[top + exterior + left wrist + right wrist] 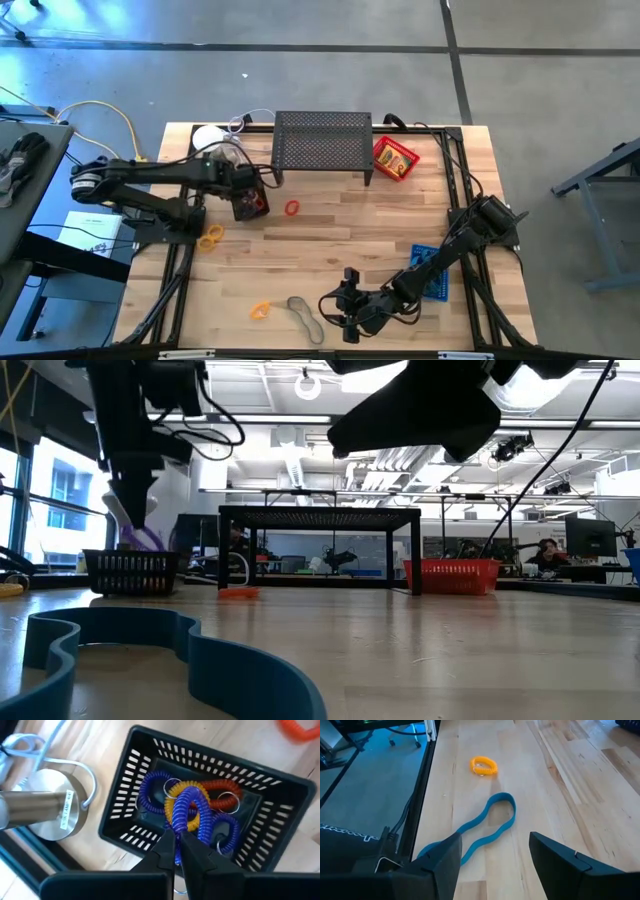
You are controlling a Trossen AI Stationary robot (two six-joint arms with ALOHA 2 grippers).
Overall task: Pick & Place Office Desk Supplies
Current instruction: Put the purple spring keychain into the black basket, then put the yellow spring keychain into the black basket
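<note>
A black mesh tray (125, 815) stands at the table's left beside the black perforated stand (322, 145). It holds purple, yellow and red coil rings. My left gripper (176, 845) hangs over the tray, shut on a purple coil ring (192, 810). My right gripper (495, 865) hovers open near the table's front edge, just above one end of a blue band loop (490, 820) that lies flat on the wood. A yellow coil ring (484, 766) lies beyond the band. My left gripper pinches one stretch of the purple coil ring (181, 827) between its two fingers. The fingers come from above, pointing steeply down. The ring hangs below them (140, 538), and its lower part reaches into the black tray among the other coil rings.
A red coil ring (292, 208) and a yellow one (210, 237) lie loose on the table near the black tray. A red tray (395, 157) stands right of the stand, and a blue tray (432, 285) lies under my right arm. A metal-based object (47, 810) stands beside the black tray.
</note>
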